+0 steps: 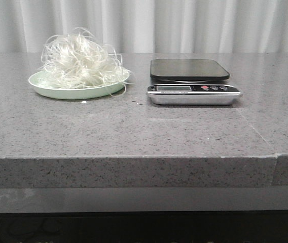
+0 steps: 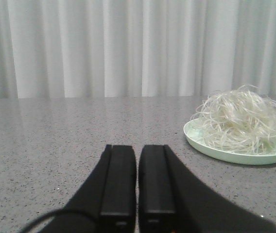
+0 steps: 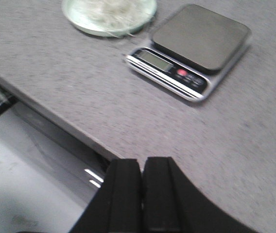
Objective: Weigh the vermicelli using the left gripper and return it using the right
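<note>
The vermicelli [image 1: 79, 63] is a fluffy clump of white strands heaped on a pale green plate [image 1: 58, 91] at the back left of the counter. It also shows in the left wrist view [image 2: 240, 121] on the plate [image 2: 215, 151]. A scale [image 1: 192, 83] with a black platform stands to the right of the plate; it shows in the right wrist view [image 3: 191, 46]. My left gripper [image 2: 137, 148] is shut and empty, low over the counter, well short of the plate. My right gripper [image 3: 142, 162] is shut and empty, over the counter's front edge. Neither arm shows in the front view.
The grey stone counter [image 1: 134, 131] has a front edge [image 1: 134, 158] with a seam at the right [image 1: 276, 157]. White curtains [image 1: 184, 23] hang behind. The plate with vermicelli also shows in the right wrist view [image 3: 109, 12].
</note>
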